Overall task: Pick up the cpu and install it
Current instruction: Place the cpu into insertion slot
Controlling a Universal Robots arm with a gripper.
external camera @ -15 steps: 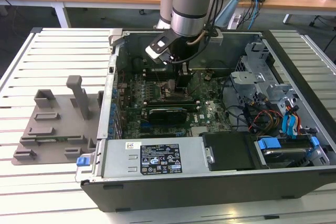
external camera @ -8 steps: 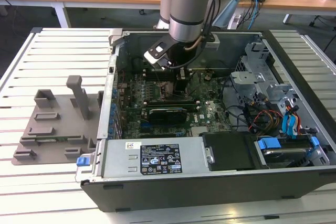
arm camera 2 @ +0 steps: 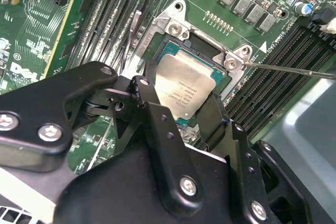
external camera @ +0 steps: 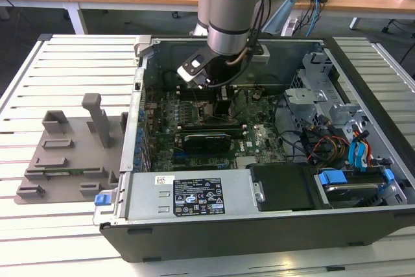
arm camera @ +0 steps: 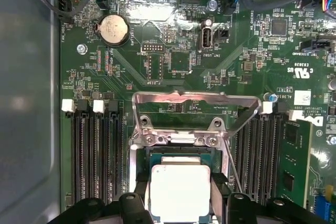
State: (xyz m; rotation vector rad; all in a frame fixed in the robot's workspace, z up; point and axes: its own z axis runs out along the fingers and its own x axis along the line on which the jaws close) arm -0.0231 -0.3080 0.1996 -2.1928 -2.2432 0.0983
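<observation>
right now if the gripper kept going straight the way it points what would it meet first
The gripper, shut on the cpu, points at the socket frame; that likely comes first, gap unclear.

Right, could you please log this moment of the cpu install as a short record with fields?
tool: black tool, shut on two opposite edges of the chip
held: flat square silver-grey metal cpu chip
place: over the dark socket on the green motherboard
latch: silver metal load frame, swung open
seated: cannot tell
</observation>
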